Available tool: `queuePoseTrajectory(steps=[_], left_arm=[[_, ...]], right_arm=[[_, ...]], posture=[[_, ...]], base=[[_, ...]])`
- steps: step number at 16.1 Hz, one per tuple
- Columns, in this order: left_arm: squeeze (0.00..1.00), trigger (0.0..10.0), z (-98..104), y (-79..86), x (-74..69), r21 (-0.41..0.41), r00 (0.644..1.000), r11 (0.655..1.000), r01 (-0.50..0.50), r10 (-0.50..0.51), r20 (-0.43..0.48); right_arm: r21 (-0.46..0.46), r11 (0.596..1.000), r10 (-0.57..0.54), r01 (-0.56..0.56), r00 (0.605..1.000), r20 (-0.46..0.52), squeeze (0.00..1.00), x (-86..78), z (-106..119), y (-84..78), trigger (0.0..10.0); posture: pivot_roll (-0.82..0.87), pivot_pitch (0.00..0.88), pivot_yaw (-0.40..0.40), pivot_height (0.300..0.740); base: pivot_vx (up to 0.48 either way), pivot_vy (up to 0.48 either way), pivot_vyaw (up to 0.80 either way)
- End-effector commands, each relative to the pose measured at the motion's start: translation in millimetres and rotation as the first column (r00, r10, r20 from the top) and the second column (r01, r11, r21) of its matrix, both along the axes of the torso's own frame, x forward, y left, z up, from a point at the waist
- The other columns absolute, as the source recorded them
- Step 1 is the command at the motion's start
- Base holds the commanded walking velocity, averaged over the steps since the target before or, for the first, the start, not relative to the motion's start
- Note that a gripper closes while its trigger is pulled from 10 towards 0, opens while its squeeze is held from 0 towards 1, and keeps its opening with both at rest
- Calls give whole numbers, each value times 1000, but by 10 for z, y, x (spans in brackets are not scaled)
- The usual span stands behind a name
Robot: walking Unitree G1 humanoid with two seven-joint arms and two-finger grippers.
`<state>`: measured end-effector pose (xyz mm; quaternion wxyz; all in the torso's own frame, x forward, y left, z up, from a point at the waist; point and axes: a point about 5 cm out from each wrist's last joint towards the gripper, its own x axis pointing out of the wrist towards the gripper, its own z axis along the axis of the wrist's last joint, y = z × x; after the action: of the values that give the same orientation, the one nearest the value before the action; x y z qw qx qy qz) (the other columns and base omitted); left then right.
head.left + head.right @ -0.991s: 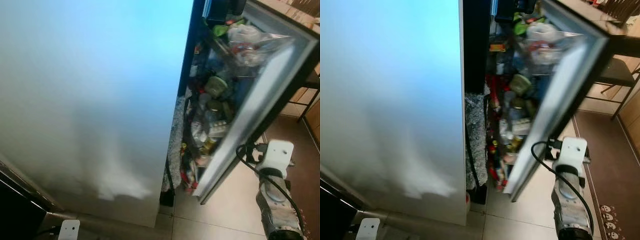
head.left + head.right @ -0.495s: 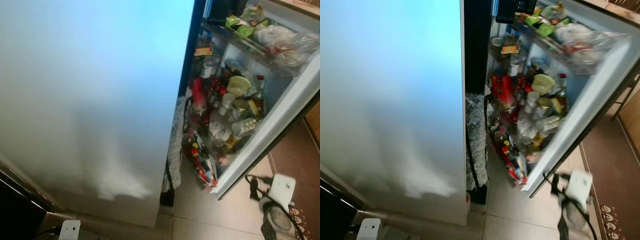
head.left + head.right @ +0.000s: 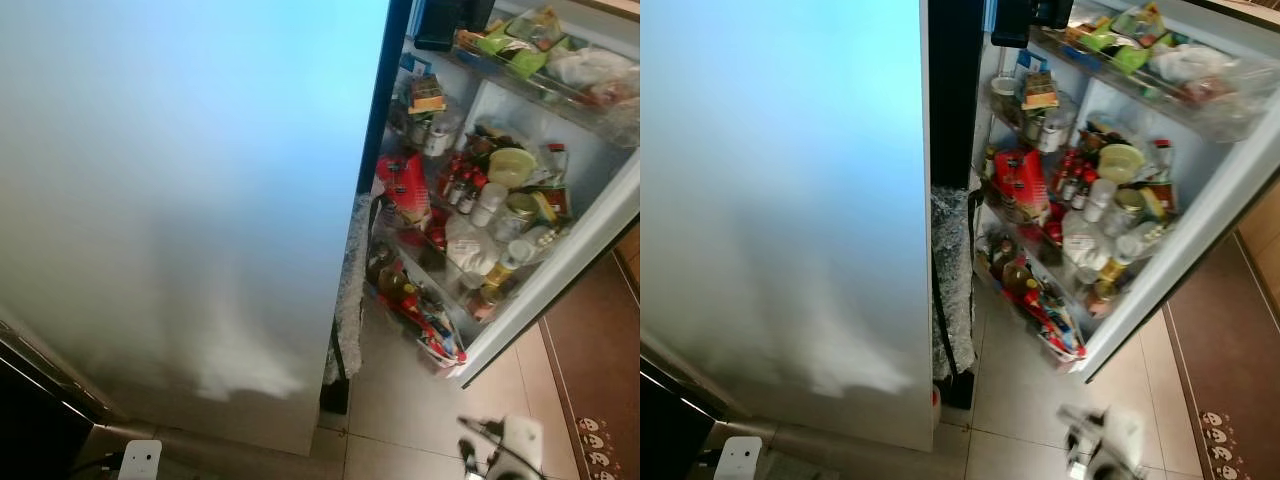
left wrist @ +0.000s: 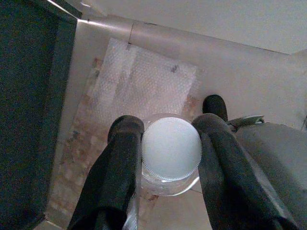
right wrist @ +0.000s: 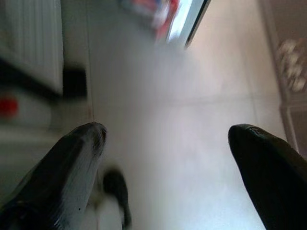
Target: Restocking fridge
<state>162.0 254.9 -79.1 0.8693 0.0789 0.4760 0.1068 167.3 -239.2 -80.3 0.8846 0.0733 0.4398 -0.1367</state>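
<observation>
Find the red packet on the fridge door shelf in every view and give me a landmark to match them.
Left eye view: red packet, upper centre-right, on a door shelf.
Right eye view: centre, upper third.
Left wrist view: faces the floor past a white-capped jar in the left claw.
Right wrist view: blurred red smear by the door edge; cannot tell.
Landmark: pale green lid to its right.

bottles (image 3: 462,186) in fridge door (image 3: 560,262), right

No legible text on the blurred packages in the fridge door (image 3: 1200,230).
</observation>
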Motion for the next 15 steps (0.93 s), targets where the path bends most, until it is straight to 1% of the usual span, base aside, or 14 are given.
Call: queuePoseTrajectory(steps=[1, 2, 3, 6, 9, 13, 15], left_arm=[[0, 10000, -34, -18, -58, -8, 1000, 1000, -20, 20, -24], [0, 10000, -35, -17, -63, -11, 999, 1000, -26, 25, -23], [0, 10000, -36, -14, -67, -11, 999, 1000, -28, 28, -23], [0, 10000, -43, -3, -90, -11, 999, 1000, -22, 21, -36], [0, 10000, -52, -17, -100, -7, 999, 1000, 3, -3, -50], [0, 10000, -61, -26, -114, 0, 998, 1000, 13, -13, -64], [0, 10000, -59, -30, -104, 1, 998, 1000, 17, -17, -64]], right_arm=[[18, 999, 28, -26, 995, -97, 0, -165, -93, 49, 10000], [36, 999, -3, 8, 992, -125, 0, -250, -135, 79, 10000], [38, 999, -11, 16, 991, -132, 0, -272, -147, 93, 10000], [53, 999, 4, 3, 990, -141, 0, -279, -163, 144, 10000], [53, 998, 21, -13, 988, -151, 0, -248, -153, 139, 10000], [51, 998, 45, -38, 988, -148, 0, -198, -134, 134, 10000], [50, 998, 56, -49, 987, -150, 0, -210, -136, 127, 10000]], posture=[[-121, 45, -58, 740], [-111, 46, -59, 740], [-111, 48, -58, 740], [-122, 53, -53, 740], [-120, 54, -55, 740], [-125, 58, -53, 740], [-127, 56, -52, 740]], base=[[0, 0, 0], [0, 0, 0], [0, 0, 0], [0, 0, 0], [0, 0, 0], [0, -342, 0], [0, -360, 0]])
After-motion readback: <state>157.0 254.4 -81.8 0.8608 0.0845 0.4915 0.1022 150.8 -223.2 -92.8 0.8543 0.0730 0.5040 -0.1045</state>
